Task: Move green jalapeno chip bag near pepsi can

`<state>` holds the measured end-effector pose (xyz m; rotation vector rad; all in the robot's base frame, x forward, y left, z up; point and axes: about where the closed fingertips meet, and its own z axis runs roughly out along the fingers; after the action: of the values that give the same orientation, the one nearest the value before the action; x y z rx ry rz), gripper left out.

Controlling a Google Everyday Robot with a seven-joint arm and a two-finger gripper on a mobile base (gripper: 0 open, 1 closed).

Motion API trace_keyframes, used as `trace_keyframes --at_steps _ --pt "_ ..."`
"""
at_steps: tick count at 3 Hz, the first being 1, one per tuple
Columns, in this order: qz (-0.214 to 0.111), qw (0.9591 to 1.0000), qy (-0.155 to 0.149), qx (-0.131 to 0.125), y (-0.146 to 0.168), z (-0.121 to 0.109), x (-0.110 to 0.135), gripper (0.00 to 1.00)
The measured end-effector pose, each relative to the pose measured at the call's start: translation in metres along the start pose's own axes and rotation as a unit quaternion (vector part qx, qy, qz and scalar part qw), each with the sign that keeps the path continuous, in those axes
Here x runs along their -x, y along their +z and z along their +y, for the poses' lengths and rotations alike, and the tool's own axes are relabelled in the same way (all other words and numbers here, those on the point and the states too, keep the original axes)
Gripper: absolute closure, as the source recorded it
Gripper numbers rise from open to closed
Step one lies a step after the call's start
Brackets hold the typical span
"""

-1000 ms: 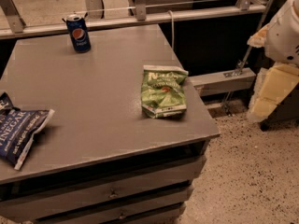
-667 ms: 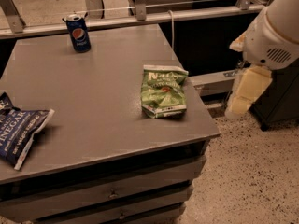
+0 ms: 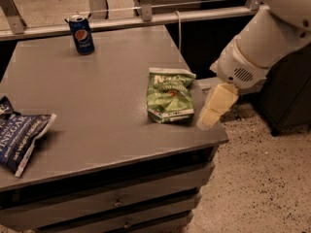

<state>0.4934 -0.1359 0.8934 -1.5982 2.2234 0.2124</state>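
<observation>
Closing in from the right, the gripper (image 3: 217,106) is found much nearer the table (image 3: 97,110) than a second ago. It was out over the floor then and is now placed at the table's right edge. The bag (image 3: 169,95) and the can (image 3: 81,34) are unmoved. The approach is judged to be under way, with no grasp made yet. The gripper is fully open; nothing is held by it. The bag is laid flat near the right edge, just left of the gripper and seemingly apart from it. The can is stood upright at the far edge toward the left, well apart from the bag. A vinegar bag (image 3: 22,137) is laid at the near left.
</observation>
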Motion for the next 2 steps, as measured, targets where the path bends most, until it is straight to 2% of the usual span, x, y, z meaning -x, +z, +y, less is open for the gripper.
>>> trace_keyframes --at_steps 2 --pt "-0.066 0.9968 0.033 0.031 0.046 0.000 0.037 0.00"
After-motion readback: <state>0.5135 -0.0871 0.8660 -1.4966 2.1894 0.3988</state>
